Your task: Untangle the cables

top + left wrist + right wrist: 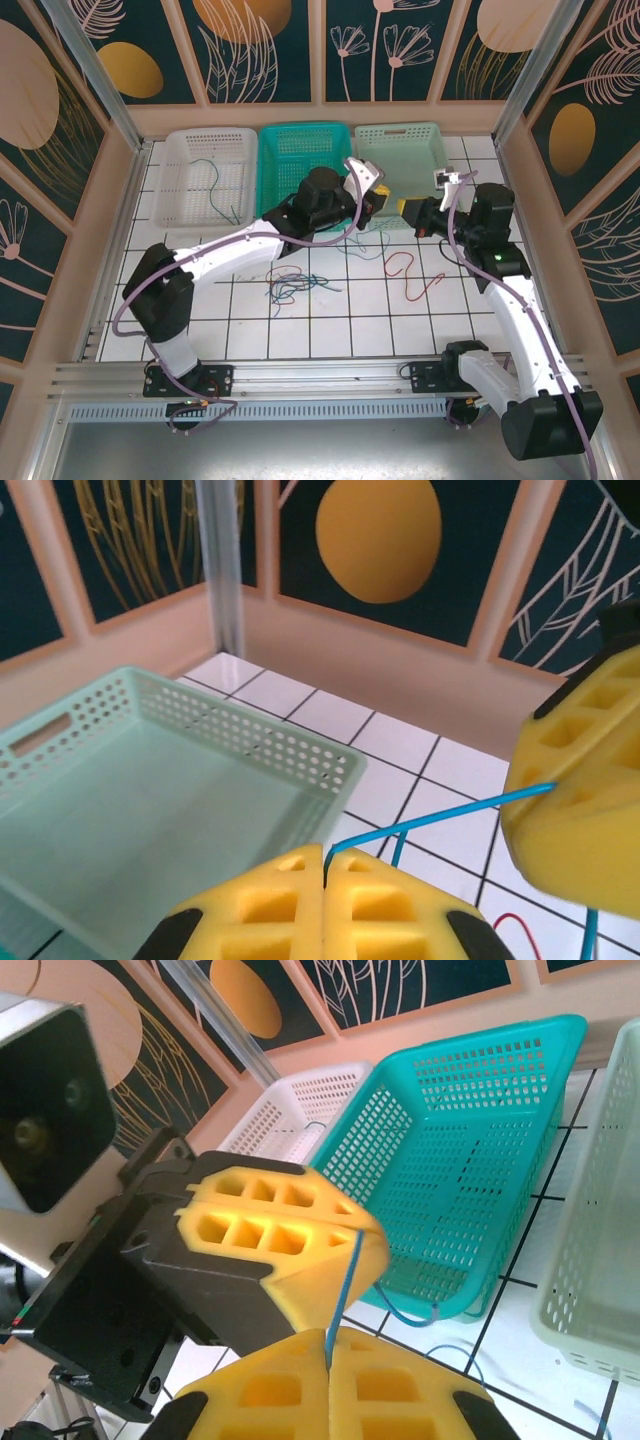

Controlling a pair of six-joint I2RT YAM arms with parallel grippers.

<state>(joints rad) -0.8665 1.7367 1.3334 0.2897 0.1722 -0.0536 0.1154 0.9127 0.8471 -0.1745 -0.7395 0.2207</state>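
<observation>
The table (200,320) is white tile with a dark grid, and a metal rail (300,375) runs along its near edge. The walls (420,40) are dark teal panels with gold discs and pale leaf and flower outlines, framed in peach trim. A metal post (222,570) stands in the corner.

Three baskets sit side by side at 12 o'clock on the table. The white basket (210,133) is toward 11, the teal basket (305,130) is in the middle, and the green basket (400,130) is toward 1. A thin cable (215,190) lies in the white basket.

The left gripper (325,865) and right gripper (328,1345) meet just in front of the green basket, close together. Each has its yellow pads pressed flat together, pinching the same blue cable (450,815). The cable runs as a short span from one gripper to the other, above the tiles.

From the grippers, a tangle (290,285) of blue, red, green and greyish cables lies on the tiles at about 7 o'clock, near the table's middle. A red cable (395,262) lies by itself at about 6 o'clock, apart from the tangle
</observation>
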